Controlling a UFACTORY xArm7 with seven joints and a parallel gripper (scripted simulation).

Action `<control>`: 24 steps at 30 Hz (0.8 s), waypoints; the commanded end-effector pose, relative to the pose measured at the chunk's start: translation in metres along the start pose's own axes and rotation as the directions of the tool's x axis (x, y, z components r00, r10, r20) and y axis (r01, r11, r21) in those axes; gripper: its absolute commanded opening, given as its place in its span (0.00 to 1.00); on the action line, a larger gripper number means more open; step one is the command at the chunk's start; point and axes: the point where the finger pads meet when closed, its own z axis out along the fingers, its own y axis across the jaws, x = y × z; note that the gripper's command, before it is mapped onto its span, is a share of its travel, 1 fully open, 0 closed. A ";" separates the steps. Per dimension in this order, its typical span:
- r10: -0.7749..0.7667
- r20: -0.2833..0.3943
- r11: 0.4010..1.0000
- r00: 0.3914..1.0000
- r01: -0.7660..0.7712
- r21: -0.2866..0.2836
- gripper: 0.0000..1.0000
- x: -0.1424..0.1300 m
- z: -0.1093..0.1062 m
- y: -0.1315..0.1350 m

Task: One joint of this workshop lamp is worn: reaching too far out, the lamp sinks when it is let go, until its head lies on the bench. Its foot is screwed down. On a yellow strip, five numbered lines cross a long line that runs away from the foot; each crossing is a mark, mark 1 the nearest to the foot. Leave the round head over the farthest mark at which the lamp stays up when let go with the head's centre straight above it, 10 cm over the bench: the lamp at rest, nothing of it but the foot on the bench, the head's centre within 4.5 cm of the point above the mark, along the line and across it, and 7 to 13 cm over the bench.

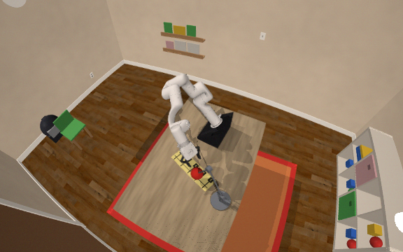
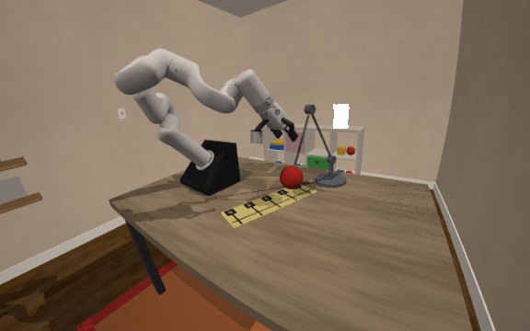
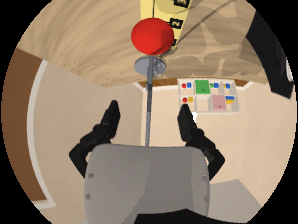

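Here the red head (image 2: 291,176) hangs low over the strip (image 2: 269,204), near its foot-side end. It lies down and forward of my end effector (image 2: 278,133), whose fingers stand apart, empty, short of the lamp's thin rod (image 3: 148,117).

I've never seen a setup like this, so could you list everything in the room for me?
Lamp head: one, red, round, over the strip's near-foot end.
Lamp rods: thin, grey, jointed, rising from the foot.
Lamp foot: one, grey disc, on the bench.
Strip: one, yellow, black marks, on the bench.
Bench: one, wooden.
Rug: red and orange, beneath the bench.
Cube shelf: white, coloured blocks, by the wall.
Wall shelves: two, wooden.
Chair: green, corner.
Arm: white, black base.
Gripper: black, open, holding nothing, beside the lamp's rods.
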 end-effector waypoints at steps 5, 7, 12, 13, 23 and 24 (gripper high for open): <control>-0.003 0.003 1.000 1.000 0.003 0.003 1.00 -0.002 -0.024 0.000; -0.003 0.003 1.000 1.000 0.003 0.003 1.00 -0.002 -0.024 0.000; -0.003 0.004 1.000 1.000 0.003 0.004 1.00 -0.002 -0.023 -0.001; -0.003 0.004 1.000 1.000 0.002 0.004 1.00 -0.002 -0.022 -0.001; -0.002 0.005 1.000 1.000 0.002 0.004 1.00 -0.003 -0.021 -0.001; -0.002 0.005 1.000 1.000 0.002 0.004 1.00 -0.003 -0.021 -0.001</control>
